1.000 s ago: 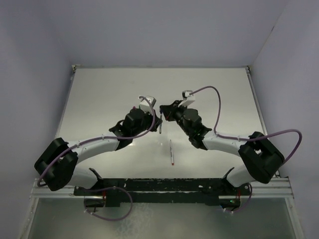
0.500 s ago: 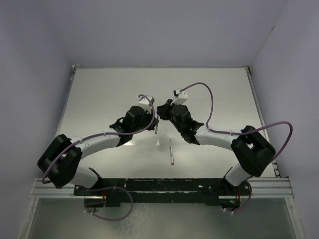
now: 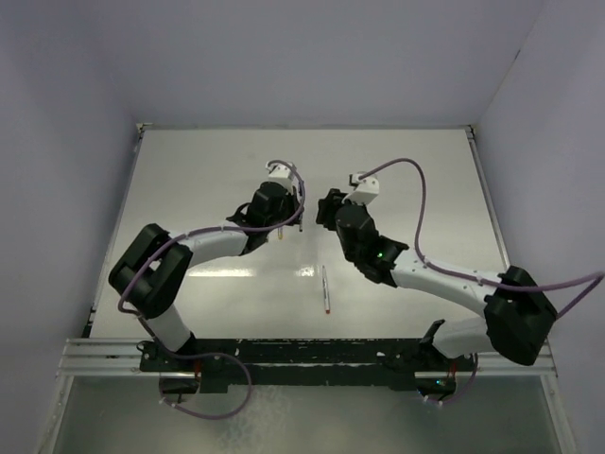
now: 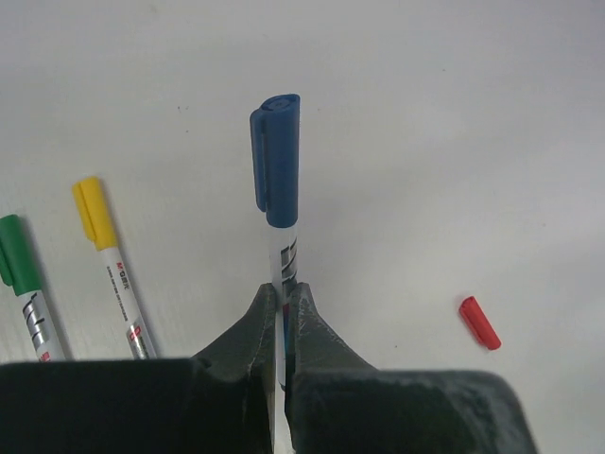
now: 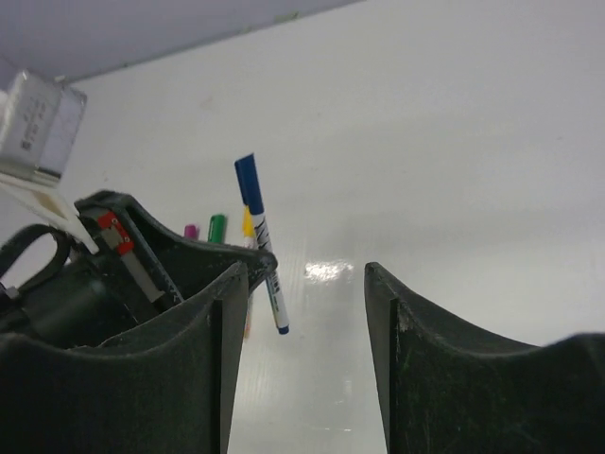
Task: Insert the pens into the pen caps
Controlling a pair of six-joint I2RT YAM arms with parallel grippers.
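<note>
Blue pen (image 4: 284, 263), blue cap (image 4: 276, 161) already on its tip, is pinched in my left tool (image 4: 282, 301). In that wrist view, yellow-capped pen (image 4: 112, 270) and green-capped pen (image 4: 25, 298) lie left of it on the surface (image 4: 454, 113), red cap (image 4: 479, 322) right. My right tool (image 5: 310, 276) stands spread.

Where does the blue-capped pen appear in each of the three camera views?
Top external: hardly visible, at the left gripper, just left of centre.
Left wrist: the blue-capped pen is central, upright between the fingers.
Right wrist: left of centre, tilted, cap uppermost.
Shared landmark: the left gripper gripping it.
</note>
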